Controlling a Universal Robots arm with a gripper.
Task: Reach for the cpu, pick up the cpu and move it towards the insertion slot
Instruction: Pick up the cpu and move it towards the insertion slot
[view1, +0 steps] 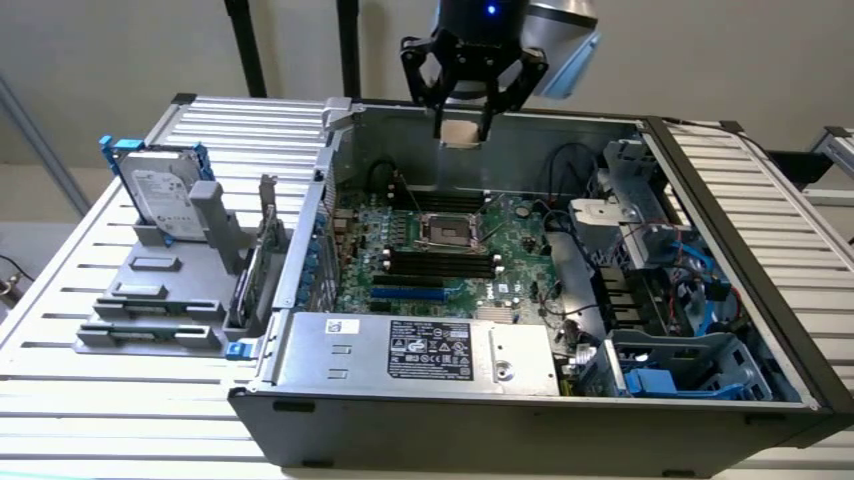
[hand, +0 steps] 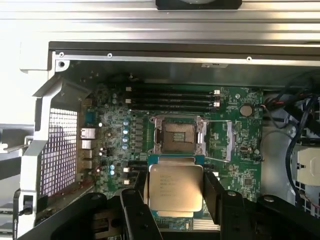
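1. The cpu (hand: 175, 187) is off the bench and in the air, silvery top plate facing the wrist camera, printed lines legible as text but too small to read.
2. In the exterior view the cpu (view1: 461, 131) hangs over the inside of the open computer case (view1: 400, 420), well clear of the board.
3. The gripper (hand: 175, 192) is pinching the cpu: black fingers (hand: 212, 192) pressed against two opposite edges of the chip, one on each side.
4. Exterior view, same story: the gripper (view1: 462, 128) points straight down, dark claw closed around the small pale square.
5. The insertion slot (hand: 178, 138) sits on the green motherboard (hand: 240, 165), shiny metal frame around a dark centre. In the wrist view the chip overlaps the frame's near edge, but it is above it, not seated.
6. From the exterior view the insertion slot (view1: 447, 230) is lower in the picture than the gripper and apart from it.
7. Long black memory slots (hand: 172, 97) run alongside the socket on the board.
8. Outside the case, on the slatted table (view1: 107, 380) toward the exterior view's left, a silver hard drive (view1: 163, 200) with blue rails stands upright in a grey fixture (view1: 154, 305).
9. Power supply (view1: 420, 350) with a black label lies along the case's front edge; blue cables (view1: 694, 285) are bundled on the exterior view's right.
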